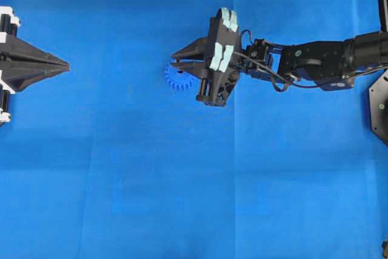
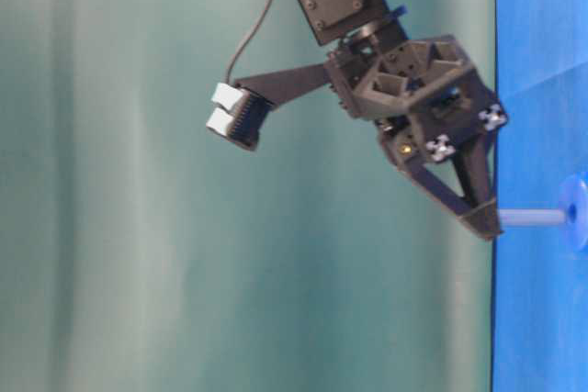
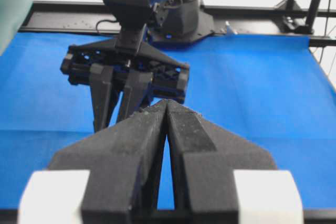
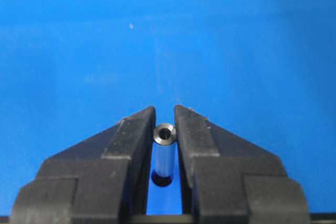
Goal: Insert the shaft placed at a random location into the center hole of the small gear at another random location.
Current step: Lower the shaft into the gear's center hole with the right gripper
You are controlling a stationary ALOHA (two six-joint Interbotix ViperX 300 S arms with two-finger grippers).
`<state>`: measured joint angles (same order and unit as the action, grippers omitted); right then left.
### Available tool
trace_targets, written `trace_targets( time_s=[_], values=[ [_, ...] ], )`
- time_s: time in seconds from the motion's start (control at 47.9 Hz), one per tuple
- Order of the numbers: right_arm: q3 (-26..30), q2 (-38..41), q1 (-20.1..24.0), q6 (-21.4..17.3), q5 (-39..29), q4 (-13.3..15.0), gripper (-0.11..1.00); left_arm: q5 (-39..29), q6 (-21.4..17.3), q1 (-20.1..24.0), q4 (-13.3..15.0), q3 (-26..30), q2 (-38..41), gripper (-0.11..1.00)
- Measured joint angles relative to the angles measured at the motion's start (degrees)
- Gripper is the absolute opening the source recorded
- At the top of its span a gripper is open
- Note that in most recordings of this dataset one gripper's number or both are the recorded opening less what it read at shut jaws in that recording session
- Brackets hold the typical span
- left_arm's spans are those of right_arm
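Waiting at the far left with its tips pressed together on nothing, the left black gripper [image 1: 63,65] leaves room; the small bright blue toothed plastic gear [image 1: 177,79] lies on the blue tabletop [image 1: 182,198], and the right black gripper [image 1: 174,59] above it clamps the thin light-blue plastic shaft [image 4: 164,153], apparently to line it up with the hidden hole

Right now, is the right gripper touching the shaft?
Touching. In the right wrist view the shaft sits clamped between the right gripper, both fingers pressed against its sides with no blue showing between.
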<state>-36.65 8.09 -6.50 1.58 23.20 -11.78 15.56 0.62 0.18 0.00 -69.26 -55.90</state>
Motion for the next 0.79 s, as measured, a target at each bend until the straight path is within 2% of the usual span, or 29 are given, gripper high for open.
trace_targets(
  time_s=[0.459, 0.793],
  values=[
    [-0.35, -0.7, 0.0, 0.09, 0.09, 0.0, 0.02, 0.0, 0.0, 0.0, 0.0, 0.0, 0.0, 0.0],
    [-0.44, 2.46, 0.0, -0.26, 1.49, -0.09, 0.02, 0.0, 0.0, 0.0, 0.0, 0.0, 0.0, 0.0]
  ],
)
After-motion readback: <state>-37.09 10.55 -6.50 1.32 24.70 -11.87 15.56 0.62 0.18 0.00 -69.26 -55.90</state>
